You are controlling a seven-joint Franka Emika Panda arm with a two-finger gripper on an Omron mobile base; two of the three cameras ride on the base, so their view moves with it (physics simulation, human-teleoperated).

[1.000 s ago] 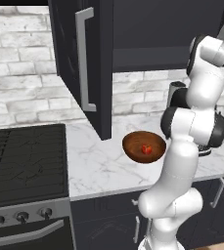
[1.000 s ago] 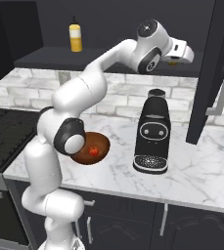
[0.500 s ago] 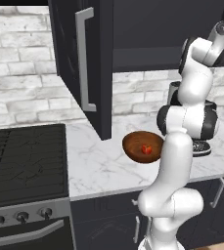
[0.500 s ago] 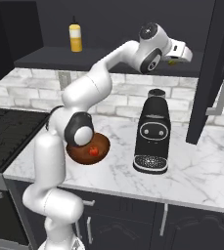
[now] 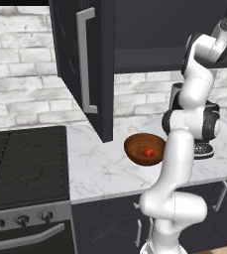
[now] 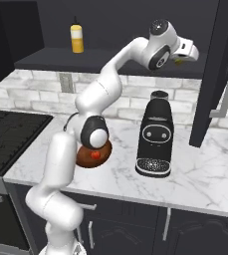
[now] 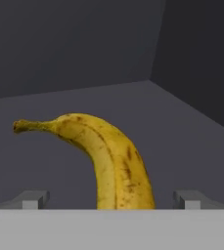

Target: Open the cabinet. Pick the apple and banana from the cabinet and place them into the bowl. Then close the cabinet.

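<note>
The black cabinet stands open, with its left door (image 5: 85, 64) swung out and its right door (image 6: 220, 74) also open. A spotted yellow banana (image 7: 113, 161) lies on the cabinet shelf. My gripper (image 7: 111, 200) is open, one fingertip on each side of the banana's near end. In the right base view the gripper (image 6: 192, 54) reaches into the cabinet at shelf height. The reddish-brown bowl (image 5: 144, 149) sits on the marble counter. The red apple (image 5: 148, 152) lies inside it, and the bowl (image 6: 93, 154) shows partly behind my arm.
A black coffee machine (image 6: 155, 134) stands on the counter right of the bowl, below my hand. A yellow bottle (image 6: 76, 39) is on the shelf's left end. A stove (image 5: 26, 158) borders the counter on the left.
My arm's elbow has swung to the right in front of the bowl, while the hand has crept slightly further into the cabinet. The jaws stay wide open. Apple and bowl are unmoved.
</note>
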